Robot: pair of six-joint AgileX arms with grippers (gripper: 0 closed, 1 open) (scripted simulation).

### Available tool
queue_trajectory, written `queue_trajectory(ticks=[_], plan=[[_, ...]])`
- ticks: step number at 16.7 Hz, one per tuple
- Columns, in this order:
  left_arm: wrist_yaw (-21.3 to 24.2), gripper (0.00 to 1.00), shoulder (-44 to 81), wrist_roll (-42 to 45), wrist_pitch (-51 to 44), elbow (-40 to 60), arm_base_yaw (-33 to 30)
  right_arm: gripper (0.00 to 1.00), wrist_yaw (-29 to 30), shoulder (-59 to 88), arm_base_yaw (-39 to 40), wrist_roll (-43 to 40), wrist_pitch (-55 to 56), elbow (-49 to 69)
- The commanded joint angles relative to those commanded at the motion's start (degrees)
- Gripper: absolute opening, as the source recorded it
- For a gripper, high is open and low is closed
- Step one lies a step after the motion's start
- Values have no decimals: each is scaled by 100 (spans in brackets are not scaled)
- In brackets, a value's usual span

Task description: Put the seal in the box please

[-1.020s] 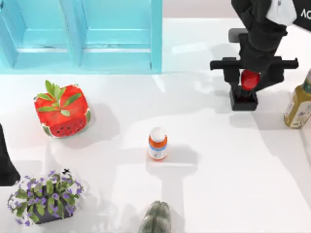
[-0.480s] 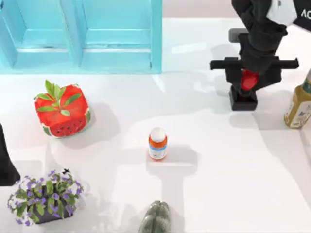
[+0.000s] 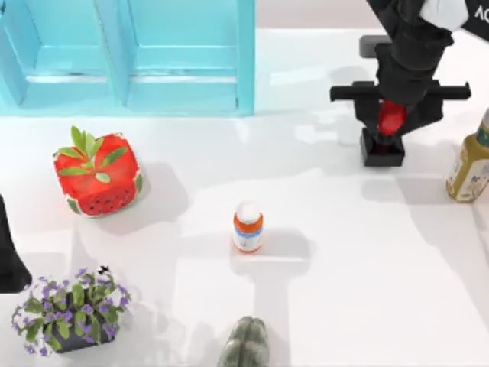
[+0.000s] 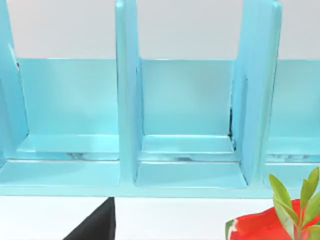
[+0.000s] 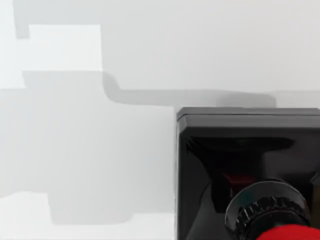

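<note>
Three views logged, one entry per view.

Top view, right gripper: my right gripper (image 3: pixel 391 116) hangs over the far right part of the white table (image 3: pixel 344 306), its fingers (image 3: pixel 366 113) set close on either side of the seal's red knob. The pads are pressing it.
Top view, seal: the seal (image 3: pixel 384 135) is upright, black square base just off the table, red knob up between my fingers. It is well to the right of the box, near the dressing bottle (image 3: pixel 469 163) at the right edge.
Top view, box: the turquoise box (image 3: pixel 183 57) lies along the far left, with open compartments.
Top view, left arm: my left arm (image 3: pixel 9 256) is parked at the left edge.
Top view, other items: an orange-and-white pill bottle (image 3: pixel 248 226) stands mid-table; a strawberry-shaped cube (image 3: pixel 98 173) and a purple-flowered plant (image 3: pixel 70 310) sit at left; a green cactus (image 3: pixel 244 344) is at the near edge.
Left wrist view: box compartments (image 4: pixel 187 107) ahead with turquoise dividers; the strawberry cube's leaves (image 4: pixel 295 192) are in a corner.
Right wrist view: seal base (image 5: pixel 240 165) close up, black and square just above the table, with the ribbed collar and red knob (image 5: pixel 287 234) above it.
</note>
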Motion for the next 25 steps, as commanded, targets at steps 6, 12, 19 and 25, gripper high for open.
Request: queue_trajectory(ticks=[6,12,19,25], plan=[[0,100,0,0,0,0,0,0,-2,138,-13,-7,-1274,1429],[0,100,0,0,0,0,0,0,7,255,-45,-12,-2223,2446],[0,100,0,0,0,0,0,0,53,67,-234,-114,-2050,2294],[0,100,0,0,0,0,0,0,187,-1300,-2094,-1244,-1360,778]])
